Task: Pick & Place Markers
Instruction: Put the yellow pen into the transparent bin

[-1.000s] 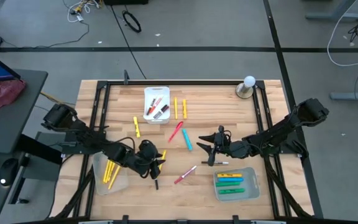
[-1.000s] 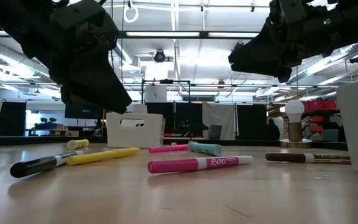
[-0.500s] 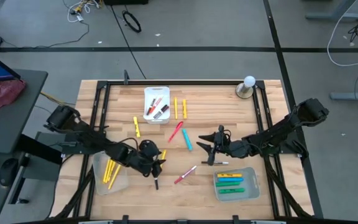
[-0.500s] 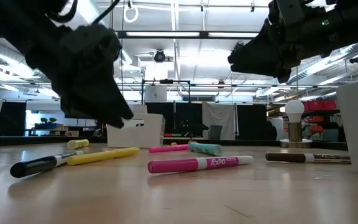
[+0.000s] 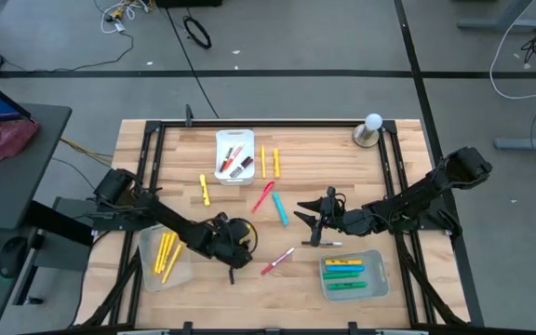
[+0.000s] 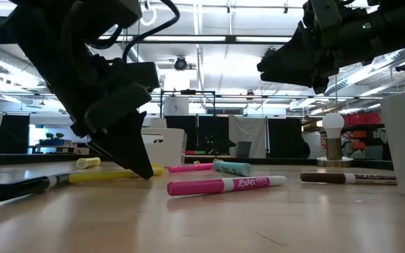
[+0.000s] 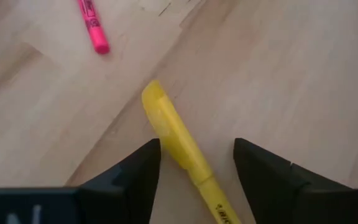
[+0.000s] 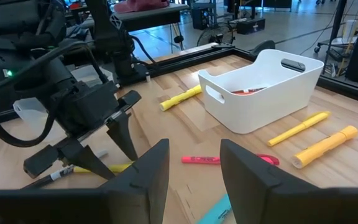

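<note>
Left gripper (image 7: pixel 194 177) is down at the wooden table (image 5: pixel 324 154), left of its centre, fingers (image 7: pixel 129 180) spread and straddling a yellow plastic highlighter marker (image 7: pixel 179 146) that lies flat on the wood; the pads sit either side of it with gaps, not clamped. In the low view the same gripper (image 6: pixel 140 165) has its tips down at the tabletop over that yellow marker (image 6: pixel 93 176), with a black-capped white marker (image 6: pixel 27 185) lying just beside it. A pink marker (image 5: pixel 276 261) lies on the table just right of the left gripper (image 5: pixel 236 253).

Right gripper (image 5: pixel 313 221) hovers above the table centre, well right of the left gripper, fingers (image 8: pixel 148 177) parted and holding nothing.

White rectangular plastic bin (image 5: pixel 234 156) stands at the table's far side with red and dark markers inside; two yellow markers (image 5: pixel 269 161) lie just right of it, one more yellow marker (image 5: pixel 204 189) left of it. A red marker (image 5: pixel 263 196) and a light blue marker (image 5: pixel 279 209) lie between the bin and the right gripper. Clear tray (image 5: pixel 153 263) at the table's left front holds yellow markers. Grey tray (image 5: pixel 376 274) at the right front holds green, yellow and blue markers. A dark slim marker (image 6: pixel 349 178) lies on the wood below the right gripper.
</note>
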### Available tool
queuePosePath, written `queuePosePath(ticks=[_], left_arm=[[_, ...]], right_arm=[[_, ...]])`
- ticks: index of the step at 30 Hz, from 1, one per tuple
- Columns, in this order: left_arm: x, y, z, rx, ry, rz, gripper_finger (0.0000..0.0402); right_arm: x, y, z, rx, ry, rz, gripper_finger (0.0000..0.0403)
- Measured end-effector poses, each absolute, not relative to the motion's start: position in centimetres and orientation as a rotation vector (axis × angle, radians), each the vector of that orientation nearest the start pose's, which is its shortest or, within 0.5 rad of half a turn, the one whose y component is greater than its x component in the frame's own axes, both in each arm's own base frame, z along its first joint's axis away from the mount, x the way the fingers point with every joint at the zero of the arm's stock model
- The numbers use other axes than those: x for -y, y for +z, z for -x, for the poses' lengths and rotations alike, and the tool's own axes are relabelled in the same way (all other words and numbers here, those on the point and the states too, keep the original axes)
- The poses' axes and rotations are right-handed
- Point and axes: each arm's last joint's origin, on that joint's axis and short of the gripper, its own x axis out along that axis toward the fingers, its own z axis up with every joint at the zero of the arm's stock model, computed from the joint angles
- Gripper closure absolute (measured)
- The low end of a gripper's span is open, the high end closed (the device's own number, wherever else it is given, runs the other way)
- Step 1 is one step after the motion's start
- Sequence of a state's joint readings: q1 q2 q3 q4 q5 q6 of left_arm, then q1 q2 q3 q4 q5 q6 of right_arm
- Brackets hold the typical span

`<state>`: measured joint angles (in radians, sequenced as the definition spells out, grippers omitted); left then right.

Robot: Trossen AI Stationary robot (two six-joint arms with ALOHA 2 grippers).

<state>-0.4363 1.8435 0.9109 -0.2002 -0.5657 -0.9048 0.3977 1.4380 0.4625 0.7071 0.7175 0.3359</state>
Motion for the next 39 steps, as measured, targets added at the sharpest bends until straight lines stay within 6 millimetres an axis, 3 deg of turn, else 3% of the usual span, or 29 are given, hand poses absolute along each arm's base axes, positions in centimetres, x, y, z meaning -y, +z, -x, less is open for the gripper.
queuePosePath(ticks=[14, 19, 23, 27, 31, 39], left_arm=[[10.3, 11.4, -31.0, -0.850, 0.533, 0.238, 0.0361], [10.2, 12.2, -32.0, -0.741, 0.510, 0.171, 0.0365], [11.3, 15.6, -32.5, -0.658, 0.439, 0.144, 0.0365], [12.8, 19.5, -30.6, -0.632, 0.393, 0.104, 0.0365], [13.7, 22.2, -26.3, -0.679, 0.433, 0.166, 0.0365], [14.8, 23.2, -16.5, -0.972, 0.710, 0.463, 0.0364]], right_arm=[[-8.3, 17.2, -24.6, -0.177, -0.352, -0.186, 0.0256], [-8.3, 17.2, -24.6, -0.177, -0.352, -0.186, 0.0256], [-8.3, 17.1, -24.6, -0.181, -0.355, -0.199, 0.0256], [-8.2, 17.0, -24.5, -0.189, -0.358, -0.204, 0.0256], [-8.3, 17.0, -24.5, -0.191, -0.358, -0.207, 0.0256], [-8.2, 17.0, -24.5, -0.190, -0.360, -0.211, 0.0256]])
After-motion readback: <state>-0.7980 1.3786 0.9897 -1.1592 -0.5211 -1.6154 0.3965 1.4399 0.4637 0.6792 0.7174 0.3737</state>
